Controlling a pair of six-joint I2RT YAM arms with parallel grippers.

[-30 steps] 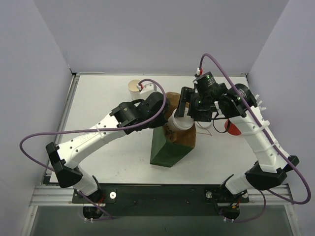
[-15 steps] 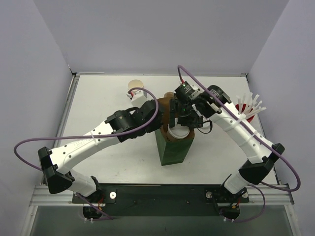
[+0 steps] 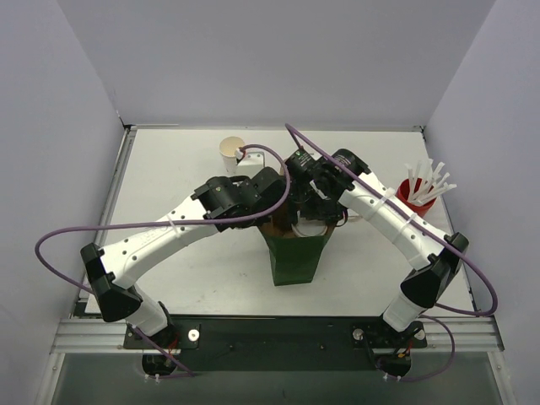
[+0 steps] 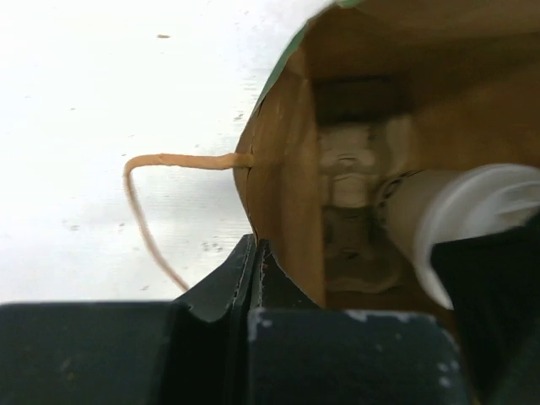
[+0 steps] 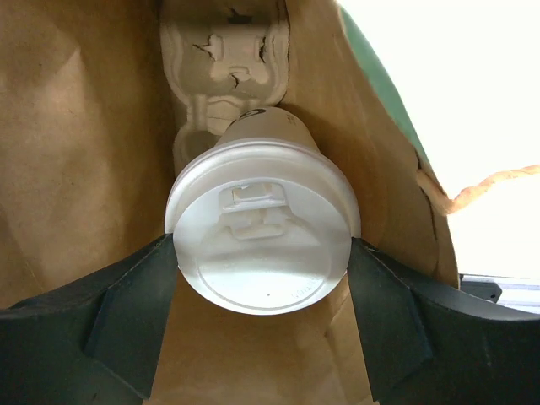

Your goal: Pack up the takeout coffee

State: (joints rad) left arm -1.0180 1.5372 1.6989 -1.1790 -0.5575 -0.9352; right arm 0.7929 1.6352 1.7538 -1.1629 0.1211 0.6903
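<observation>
Jaws on the right gripper stand wide and clamp the coffee cup at its lid. The left gripper is pinched tight on the rim of the paper bag.

On the table the bag stands upright about midway between the left and right edges, a little toward the near edge. Deep inside lies the cardboard carrier. The cup hangs within the bag, its base just over the carrier; whether they touch I cannot tell.

Likely troubles:
- The base may meet the ridge between the carrier's holes instead of a hole, so the cup tips when let go.
- Squeezing at the lid could pop it off.
- A tug from the left gripper could tear the rim or topple the bag.
</observation>
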